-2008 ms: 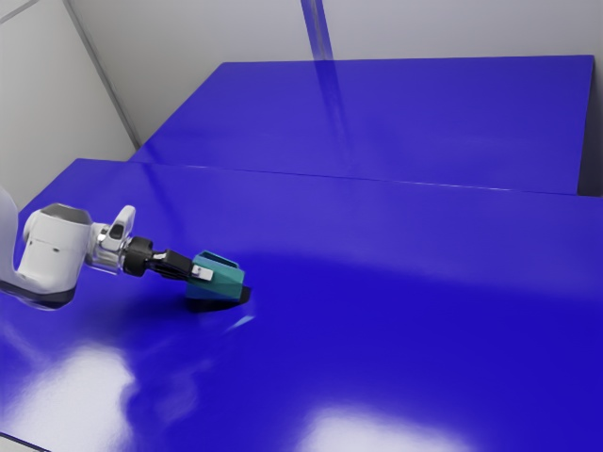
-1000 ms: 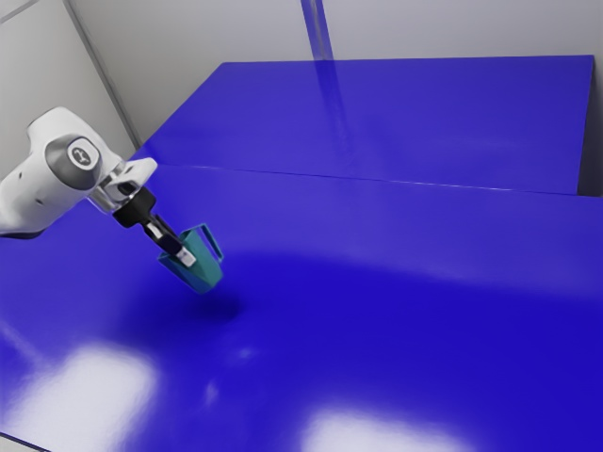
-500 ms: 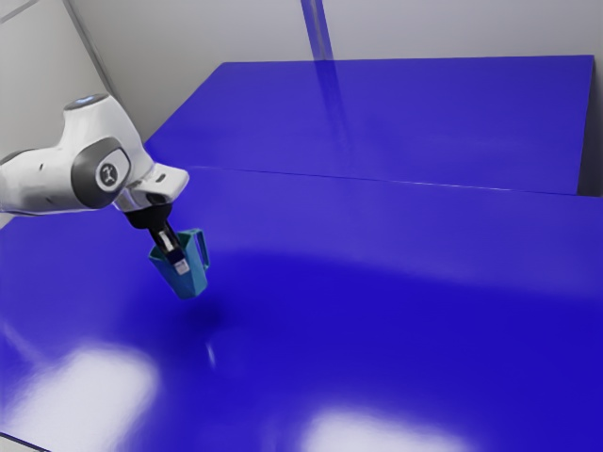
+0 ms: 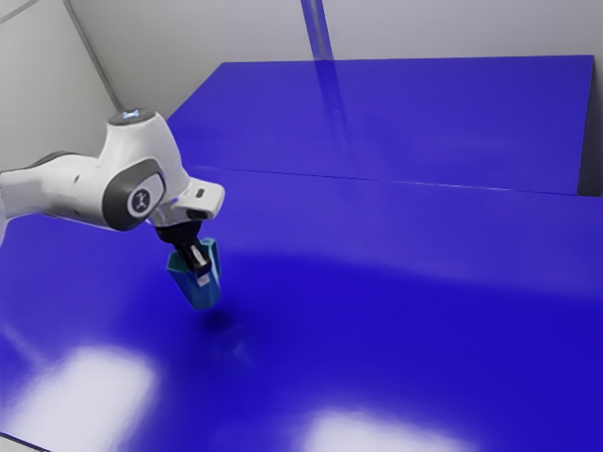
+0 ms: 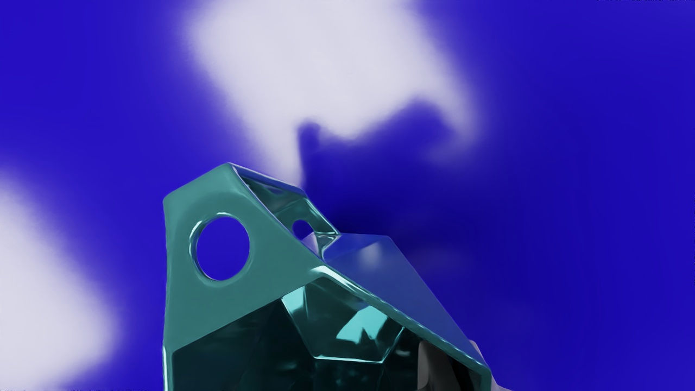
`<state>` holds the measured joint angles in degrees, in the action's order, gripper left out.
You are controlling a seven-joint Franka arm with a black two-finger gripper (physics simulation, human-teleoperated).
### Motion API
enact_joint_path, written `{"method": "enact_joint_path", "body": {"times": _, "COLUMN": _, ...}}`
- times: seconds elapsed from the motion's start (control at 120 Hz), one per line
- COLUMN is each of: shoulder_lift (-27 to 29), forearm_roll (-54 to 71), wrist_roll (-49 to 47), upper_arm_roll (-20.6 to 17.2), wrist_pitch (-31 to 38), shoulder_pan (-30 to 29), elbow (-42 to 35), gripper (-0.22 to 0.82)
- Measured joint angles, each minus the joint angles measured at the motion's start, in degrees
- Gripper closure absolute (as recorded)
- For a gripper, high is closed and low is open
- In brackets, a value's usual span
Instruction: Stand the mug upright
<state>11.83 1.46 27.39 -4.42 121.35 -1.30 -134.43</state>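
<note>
Glossy blue table [image 4: 424, 339] spreads beneath the tilted mug [image 4: 201, 296].

The arm [image 4: 66, 188] is cut off by the exterior view's left edge, and the table's [image 4: 424, 358] near side is cropped. In the wrist view, the mug [image 5: 271, 260] is cut off by the edge, the claw's [image 4: 201, 273] outer finger is mostly hidden behind the mug's wall, and the table's reflections are blurred.
</note>
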Motion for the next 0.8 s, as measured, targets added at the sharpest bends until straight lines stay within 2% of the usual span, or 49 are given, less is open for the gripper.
{"method": "enact_joint_path", "body": {"times": 0.542, "shoulder_lift": -1.5, "forearm_roll": 5.2, "wrist_roll": -14.3, "upper_arm_roll": -2.8, "wrist_pitch": 11.0, "shoulder_pan": 0.9, "elbow": -4.7, "gripper": 0.78}}
{"method": "enact_joint_path", "body": {"times": 0.8, "shoulder_lift": -3.2, "forearm_roll": 6.6, "wrist_roll": -19.3, "upper_arm_roll": -3.1, "wrist_pitch": 13.5, "shoulder_pan": 1.5, "elbow": -4.7, "gripper": 0.78}}
